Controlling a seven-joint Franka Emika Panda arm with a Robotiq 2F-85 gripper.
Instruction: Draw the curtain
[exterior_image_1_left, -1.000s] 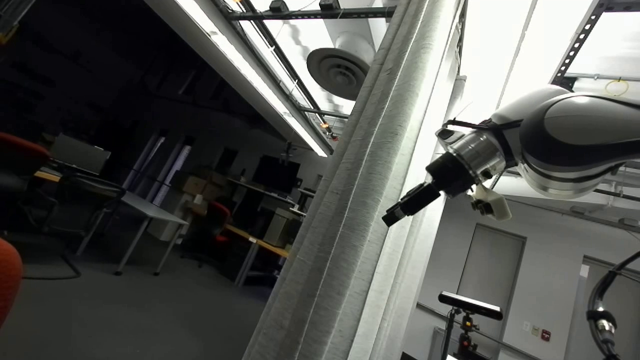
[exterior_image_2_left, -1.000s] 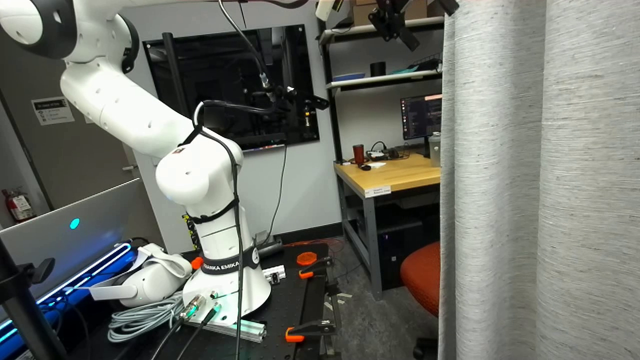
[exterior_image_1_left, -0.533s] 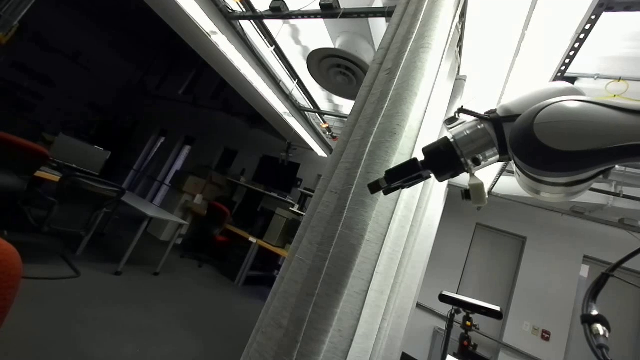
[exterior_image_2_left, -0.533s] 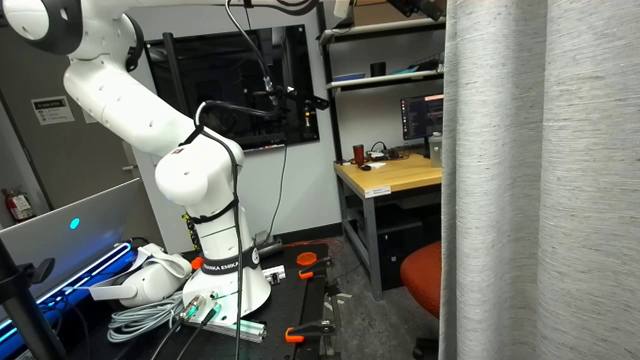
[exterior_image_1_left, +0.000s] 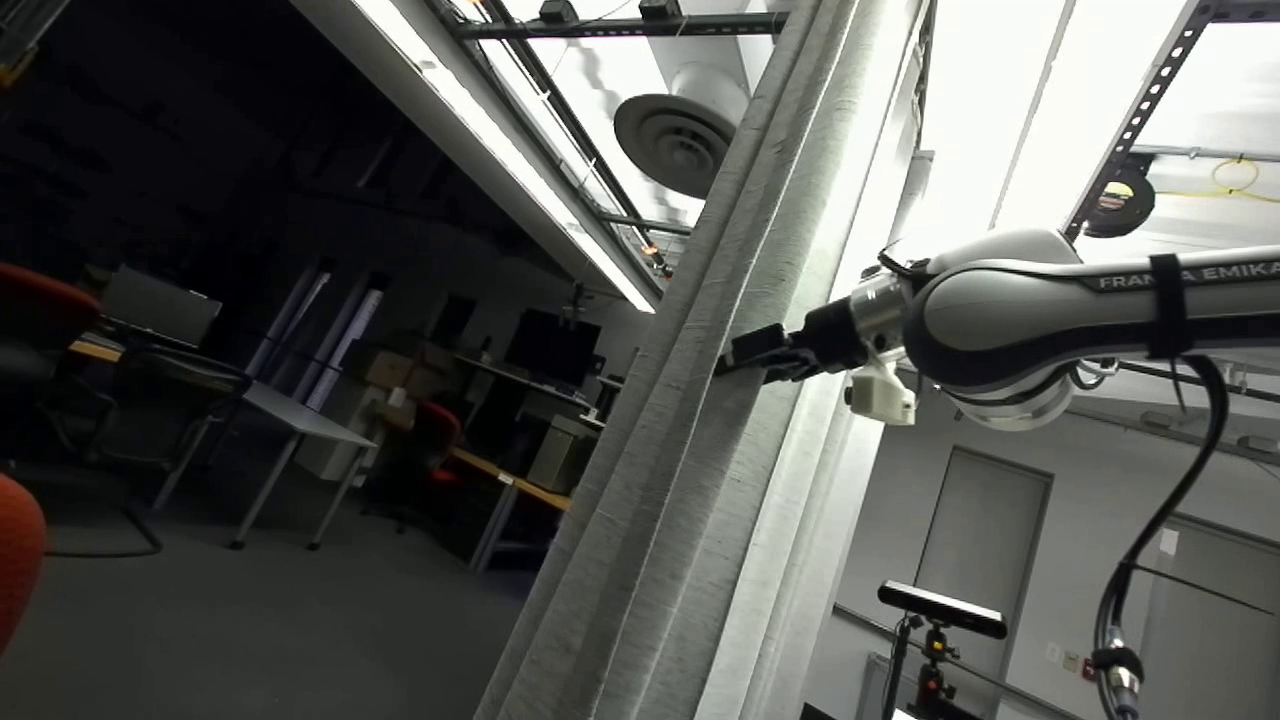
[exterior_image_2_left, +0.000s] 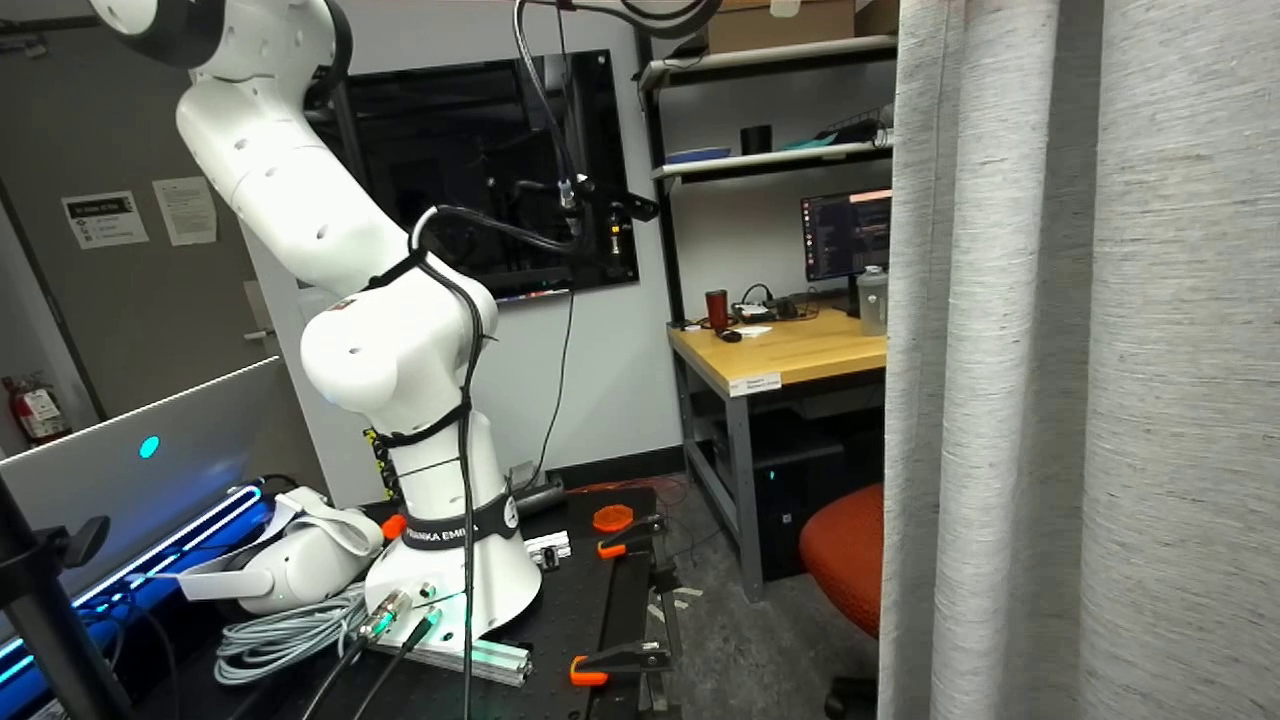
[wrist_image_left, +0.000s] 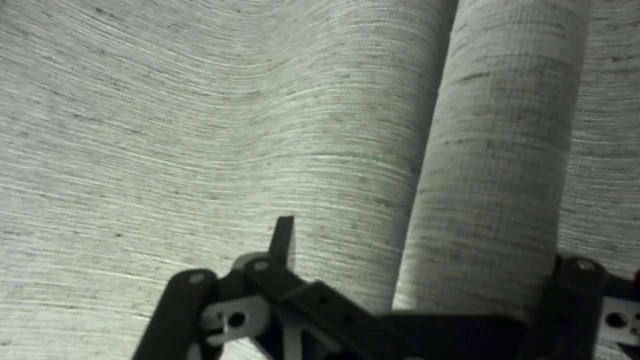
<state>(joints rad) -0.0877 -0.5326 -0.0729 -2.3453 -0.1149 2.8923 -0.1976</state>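
Held the black, jointed, two-fingered hand (wrist_image_left: 422, 240) up to the tall, pale grey-white, streaked fabric curtain (exterior_image_1_left: 650, 520), with jaws spread well apart and a rounded fold (wrist_image_left: 500, 165) between. In an exterior view, saw the curtain hanging partly in front of a red-upholstered chair (exterior_image_2_left: 845, 555).

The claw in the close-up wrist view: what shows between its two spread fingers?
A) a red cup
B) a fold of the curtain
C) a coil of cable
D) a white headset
B: the claw stands open, and a rounded fold of the curtain shows between its fingers.
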